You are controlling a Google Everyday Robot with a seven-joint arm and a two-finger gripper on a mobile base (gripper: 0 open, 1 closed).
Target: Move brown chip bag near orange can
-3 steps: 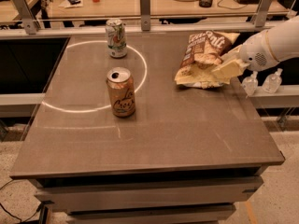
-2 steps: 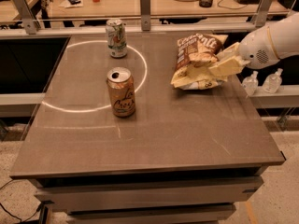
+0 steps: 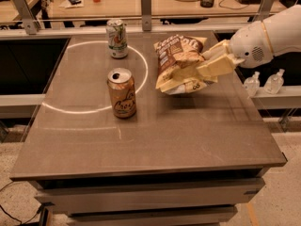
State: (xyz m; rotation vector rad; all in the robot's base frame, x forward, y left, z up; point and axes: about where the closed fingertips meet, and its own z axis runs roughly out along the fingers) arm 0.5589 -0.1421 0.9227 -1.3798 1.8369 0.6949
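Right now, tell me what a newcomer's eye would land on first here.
The pale gripper reaches in from the right and is clamped on the brown chip bag, on the right half of the table. Next comes the orange can, standing left of the bag and nearer the front. A white and green can stands upright behind it by the far edge.

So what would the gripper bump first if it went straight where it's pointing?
Probably the orange can. The gripper, over the right side of the table, holds the brown chip bag and points left toward that can. The bag would touch first; depth is hard to judge.
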